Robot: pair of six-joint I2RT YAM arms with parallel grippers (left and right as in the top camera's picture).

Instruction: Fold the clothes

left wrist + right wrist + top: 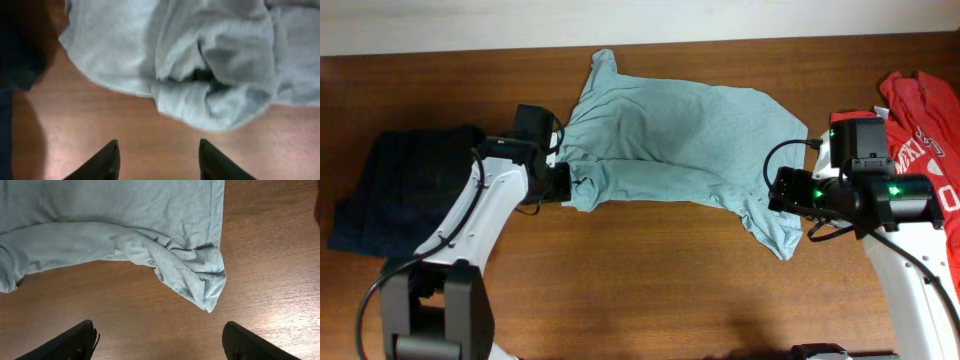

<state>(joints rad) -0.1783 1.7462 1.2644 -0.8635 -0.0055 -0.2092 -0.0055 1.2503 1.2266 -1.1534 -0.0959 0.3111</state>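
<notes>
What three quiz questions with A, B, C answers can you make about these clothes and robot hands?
1. Where on the table is the red shirt? A. middle B. left edge C. right edge
2. How many garments are there? A. one B. three C. five
3. How is the right gripper? A. open, empty B. shut on cloth C. shut, empty
1 C: overhead, it lies far right. 2 B: teal T-shirt, dark navy garment, red shirt. 3 A: jaws apart over bare wood.
</notes>
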